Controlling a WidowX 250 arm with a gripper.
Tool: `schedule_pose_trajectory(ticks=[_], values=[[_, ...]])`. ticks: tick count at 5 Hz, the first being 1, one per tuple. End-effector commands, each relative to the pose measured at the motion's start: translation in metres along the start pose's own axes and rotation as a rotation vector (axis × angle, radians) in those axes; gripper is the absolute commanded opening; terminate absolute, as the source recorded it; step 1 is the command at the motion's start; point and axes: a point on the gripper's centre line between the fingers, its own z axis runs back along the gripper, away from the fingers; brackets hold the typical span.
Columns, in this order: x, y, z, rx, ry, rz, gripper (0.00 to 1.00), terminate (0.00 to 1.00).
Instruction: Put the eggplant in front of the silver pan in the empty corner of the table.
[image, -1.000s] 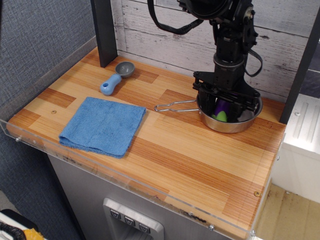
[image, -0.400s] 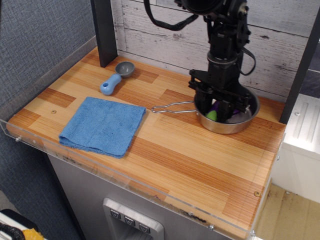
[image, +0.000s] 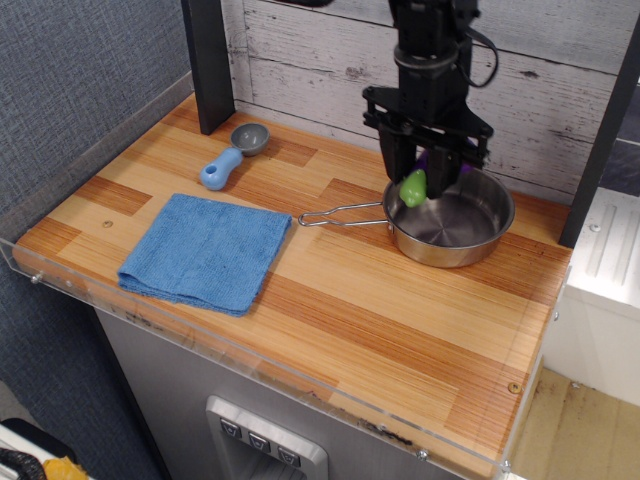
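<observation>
My gripper (image: 424, 175) is shut on the eggplant (image: 417, 182) and holds it in the air above the left part of the silver pan (image: 450, 222). The eggplant's green stem cap points down between the fingers, and a bit of purple shows higher up. The pan stands at the back right of the wooden table (image: 340, 300), its wire handle pointing left. The pan is empty inside.
A blue folded cloth (image: 207, 251) lies at the front left. A small grey-and-blue scoop (image: 233, 154) lies at the back left. A dark post (image: 210, 60) stands at the back left and another at the right edge. A clear acrylic rim edges the front.
The gripper has risen out of the pan and shifted a little left, lifting the eggplant with it. The pan is now empty and has slid slightly left.
</observation>
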Motion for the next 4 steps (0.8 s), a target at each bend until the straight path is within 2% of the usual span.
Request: schedule_pose_trajectory(ticks=[1,2,3,4], values=[[-0.017,-0.005,0.054,-0.003,-0.095,-0.047,0.0,0.0],[-0.051,-0.014,0.056,-0.012,-0.072,-0.065,0.0,0.0],[-0.079,-0.023,0.055,0.012,-0.039,-0.075,0.0,0.0],[-0.094,-0.029,0.049,0.02,-0.017,-0.077,0.0,0.0]])
